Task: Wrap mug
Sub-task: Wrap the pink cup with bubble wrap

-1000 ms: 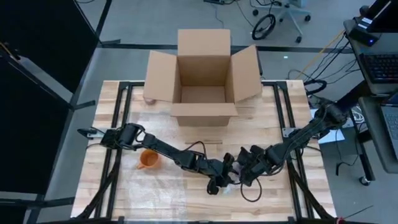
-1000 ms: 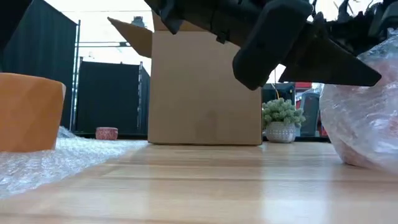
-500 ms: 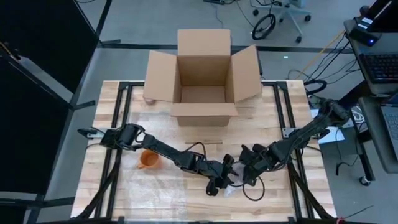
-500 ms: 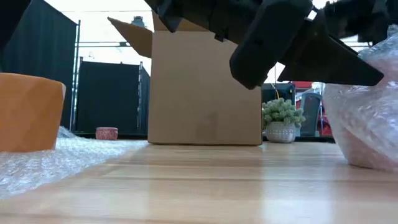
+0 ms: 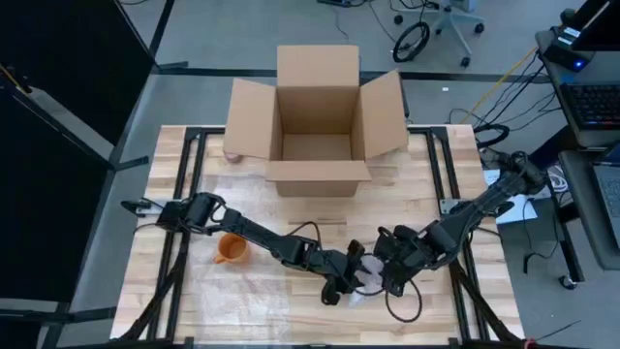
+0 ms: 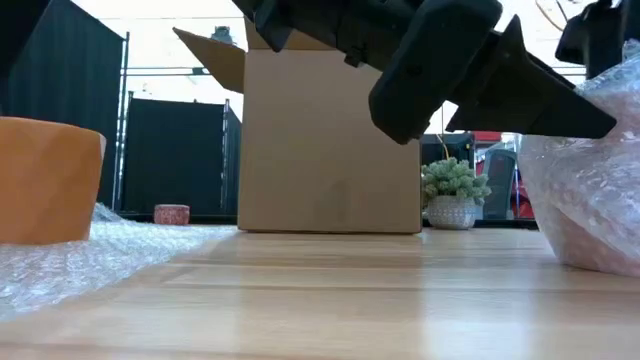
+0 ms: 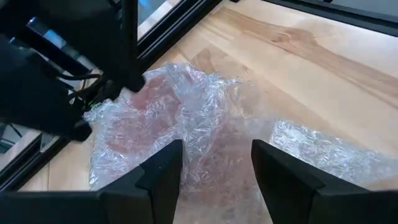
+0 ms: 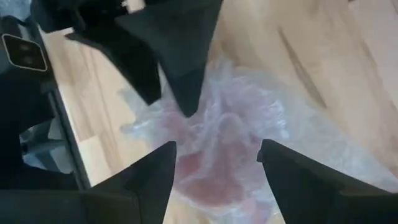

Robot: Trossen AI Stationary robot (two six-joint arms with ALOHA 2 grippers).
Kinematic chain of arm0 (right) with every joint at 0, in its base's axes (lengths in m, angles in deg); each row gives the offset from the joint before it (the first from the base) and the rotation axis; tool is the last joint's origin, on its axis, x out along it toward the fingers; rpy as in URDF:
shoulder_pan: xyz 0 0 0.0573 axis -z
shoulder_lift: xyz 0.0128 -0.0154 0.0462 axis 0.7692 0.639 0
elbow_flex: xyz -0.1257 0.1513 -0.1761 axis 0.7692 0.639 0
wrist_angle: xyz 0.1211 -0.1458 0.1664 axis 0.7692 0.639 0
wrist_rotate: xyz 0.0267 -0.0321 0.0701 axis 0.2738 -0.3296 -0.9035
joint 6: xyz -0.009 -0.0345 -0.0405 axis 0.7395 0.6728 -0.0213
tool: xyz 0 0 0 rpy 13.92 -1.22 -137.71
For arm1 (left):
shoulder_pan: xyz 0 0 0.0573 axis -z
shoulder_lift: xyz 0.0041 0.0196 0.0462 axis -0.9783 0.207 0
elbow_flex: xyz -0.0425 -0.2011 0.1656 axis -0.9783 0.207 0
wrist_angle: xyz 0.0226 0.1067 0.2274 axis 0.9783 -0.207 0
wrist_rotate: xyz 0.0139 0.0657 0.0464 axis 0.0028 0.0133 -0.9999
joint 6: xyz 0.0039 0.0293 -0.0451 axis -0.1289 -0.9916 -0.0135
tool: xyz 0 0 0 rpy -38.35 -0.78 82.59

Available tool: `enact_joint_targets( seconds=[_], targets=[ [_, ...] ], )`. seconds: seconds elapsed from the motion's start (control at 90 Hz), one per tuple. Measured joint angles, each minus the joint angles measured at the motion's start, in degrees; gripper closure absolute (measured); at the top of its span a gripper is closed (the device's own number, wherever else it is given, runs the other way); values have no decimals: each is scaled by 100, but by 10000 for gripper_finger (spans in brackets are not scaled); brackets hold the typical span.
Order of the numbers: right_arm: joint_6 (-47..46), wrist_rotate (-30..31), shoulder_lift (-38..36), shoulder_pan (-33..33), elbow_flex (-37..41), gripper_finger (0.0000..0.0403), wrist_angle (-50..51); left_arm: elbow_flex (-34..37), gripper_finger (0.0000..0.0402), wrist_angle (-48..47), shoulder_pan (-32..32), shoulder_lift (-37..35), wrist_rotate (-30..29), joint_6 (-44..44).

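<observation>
Near the table's front edge, a pinkish mug bundled in clear bubble wrap is being hovered over by the spread, empty left gripper and right gripper, while an orange mug is lying unwrapped.

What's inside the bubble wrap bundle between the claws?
Through the bubble wrap bundle a pinkish mass shows, fully covered; its shape is too blurred by the plastic to confirm a mug. The left claw and right claw are both open above it.

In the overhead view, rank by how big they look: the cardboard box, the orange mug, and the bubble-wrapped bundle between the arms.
1. Open brown cardboard box, clearly largest.
2. Orange mug and pinkish bubble-wrapped bundle: similar; the end effectors partly hide the bundle, so no ranking.
</observation>
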Motion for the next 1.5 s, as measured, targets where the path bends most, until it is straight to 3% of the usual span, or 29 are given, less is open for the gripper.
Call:
enact_joint_targets(
  seconds=[0.344, 0.556, 0.944, 1.222, 1.322, 1.5],
  targets=[
    [50, 391, 1133, -106, 92, 179, -187, 0, 224, 22, -4, 0, 3, 2],
    [156, 376, 1460, -100, 59, 179, -494, 2, 224, 7, 7, 0, 4, 9],
    [-47, 388, 599, -100, -397, 179, 386, 2, 224, -2, -4, 0, 1, 9],
    [-791, 580, 391, -100, -503, 179, 1498, 2, 224, -11, -2, 0, 2, 9],
    [-1036, 564, 401, -100, -223, 179, 1391, 2, 224, -11, -2, 0, 2, 9],
    [-1331, 594, 410, -87, 696, 179, 104, 2, 223, 1, -2, 0, 3, 9]
  ],
)
